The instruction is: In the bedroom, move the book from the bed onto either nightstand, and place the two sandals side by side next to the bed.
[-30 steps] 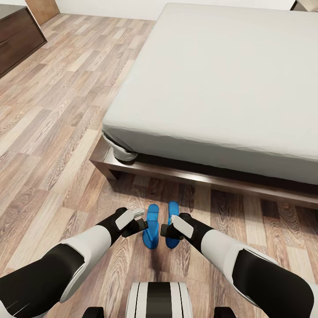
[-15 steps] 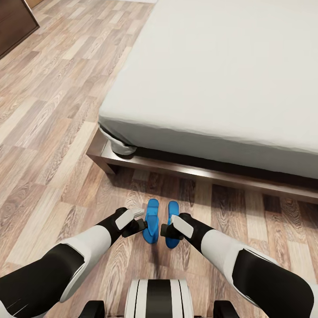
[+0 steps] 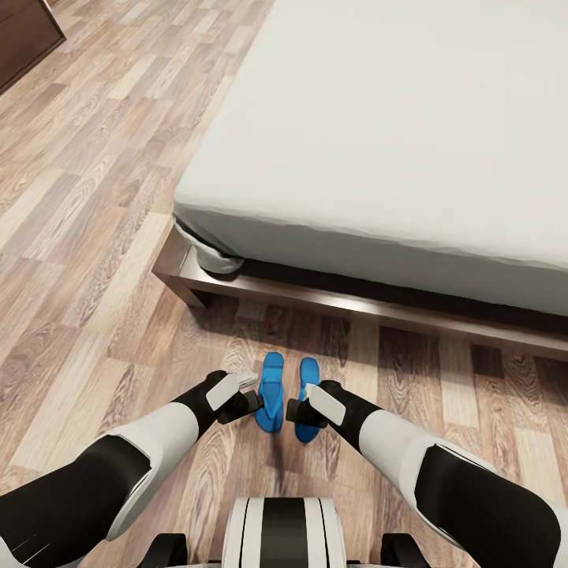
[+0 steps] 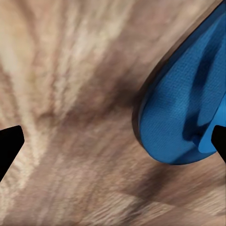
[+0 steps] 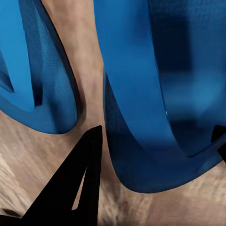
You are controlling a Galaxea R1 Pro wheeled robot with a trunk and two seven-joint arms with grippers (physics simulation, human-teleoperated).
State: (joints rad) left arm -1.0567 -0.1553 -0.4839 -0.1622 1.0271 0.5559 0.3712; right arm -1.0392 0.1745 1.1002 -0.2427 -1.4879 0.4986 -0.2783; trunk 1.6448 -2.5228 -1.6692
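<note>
Two bright blue sandals lie close side by side on the plank floor in front of the bed (image 3: 410,118). My left gripper (image 3: 252,399) is open just beside the left sandal (image 3: 272,390); in the left wrist view that sandal (image 4: 183,113) rests on the floor near one fingertip (image 4: 10,146), untouched. My right gripper (image 3: 297,410) is shut on the right sandal (image 3: 308,377), and its fingers (image 5: 77,188) straddle that sandal's sole (image 5: 141,108), with the other sandal (image 5: 42,80) alongside. The book is out of view.
The bed's dark wood frame (image 3: 331,304) runs across just beyond the sandals, with its corner (image 3: 175,276) to the left. A dark wood cabinet (image 3: 24,35) stands at the far left. Open plank floor (image 3: 87,237) spreads to the left of the bed.
The whole picture has shifted, so the camera moved. The bed, floor and left sandal slid slightly away in the view. The right sandal stayed with my right gripper. Both arms hold their pose.
</note>
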